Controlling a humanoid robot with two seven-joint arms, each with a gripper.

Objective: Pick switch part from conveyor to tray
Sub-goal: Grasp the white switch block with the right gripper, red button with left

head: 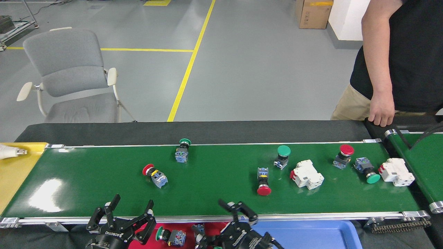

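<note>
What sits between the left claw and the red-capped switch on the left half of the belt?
Nothing visible. The left claw is open at the conveyor's near rail; only bare belt separates it from the red-capped switch.

Conveyor (pixel 214 193): glossy green belt, glare patch at left, silver metal edge rails. Switch parts (pixel 154 174): hard plastic, shiny caps. Yellow tray (pixel 14 173): smooth plastic. Chair (pixel 67 65): grey cloth, matt.

A grey chair (pixel 69 72), cardboard box (pixel 313 14) and a person (pixel 398 58) behind
</note>
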